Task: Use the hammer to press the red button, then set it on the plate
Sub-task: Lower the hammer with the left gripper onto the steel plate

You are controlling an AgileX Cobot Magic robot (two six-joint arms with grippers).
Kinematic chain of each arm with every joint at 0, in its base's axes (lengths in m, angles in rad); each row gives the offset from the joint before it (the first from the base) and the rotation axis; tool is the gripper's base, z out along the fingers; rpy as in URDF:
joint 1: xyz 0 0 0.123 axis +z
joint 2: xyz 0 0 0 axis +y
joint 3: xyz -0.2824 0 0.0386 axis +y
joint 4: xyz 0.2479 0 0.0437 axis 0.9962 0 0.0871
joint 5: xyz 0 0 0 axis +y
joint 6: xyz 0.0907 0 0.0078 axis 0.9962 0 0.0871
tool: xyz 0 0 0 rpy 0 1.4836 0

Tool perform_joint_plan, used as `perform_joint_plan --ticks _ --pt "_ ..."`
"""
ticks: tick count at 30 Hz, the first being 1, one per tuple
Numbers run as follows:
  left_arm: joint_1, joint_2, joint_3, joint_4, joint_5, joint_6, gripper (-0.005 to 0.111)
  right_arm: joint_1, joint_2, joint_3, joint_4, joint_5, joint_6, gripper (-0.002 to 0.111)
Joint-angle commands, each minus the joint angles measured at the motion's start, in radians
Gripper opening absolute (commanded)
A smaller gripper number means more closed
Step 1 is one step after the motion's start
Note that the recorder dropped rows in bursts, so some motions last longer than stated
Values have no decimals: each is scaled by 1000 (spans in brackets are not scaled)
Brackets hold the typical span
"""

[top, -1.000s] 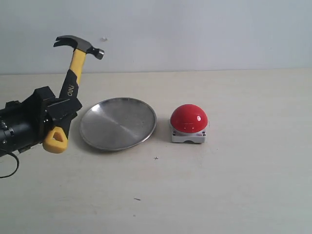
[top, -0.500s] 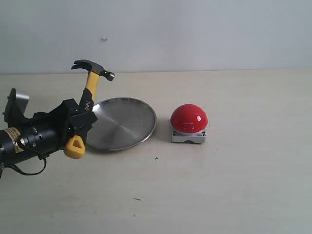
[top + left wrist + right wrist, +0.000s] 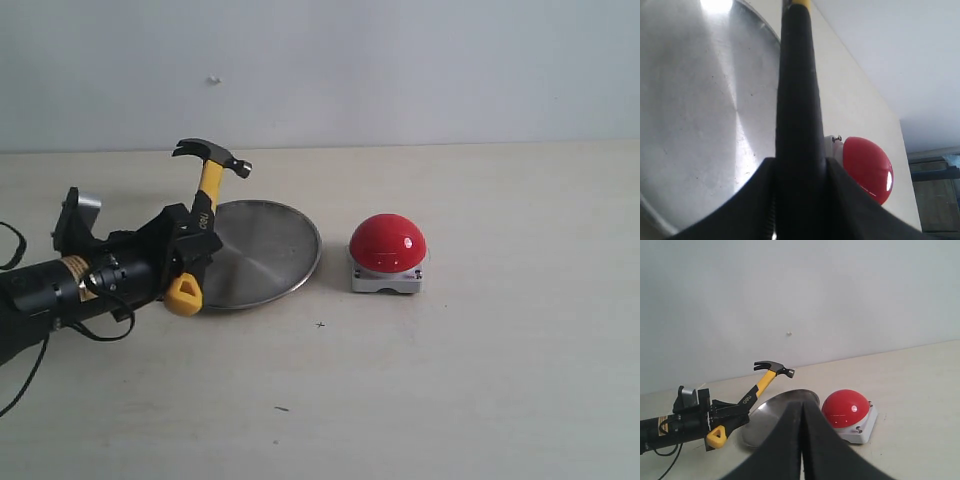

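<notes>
Gripping hammer (image 3: 206, 192) handle, L end effector (image 3: 190, 252) holds head up by plate (image 3: 268, 250) edge.

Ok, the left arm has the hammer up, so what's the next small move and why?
Probably lower the hammer onto the plate and let go of it there. The left fingers grip its black handle with the head raised near the plate's left rim, and the plate sits close by with nothing on it.

Bright even light, faint shadows, glare on plate (image 3: 700, 100)
</notes>
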Motion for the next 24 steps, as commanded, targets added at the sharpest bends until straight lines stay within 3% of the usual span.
perform_joint_plan --ticks 1,13,24 --pt "-26 21 -66 -10 -61 4 0 4 -6 5 -11 0 -8 0" --pt "-40 86 -142 -19 77 -42 0 4 -6 5 -11 0 -8 0" --pt "-46 86 -142 56 73 -94 0 4 -6 5 -11 -5 -25 0"
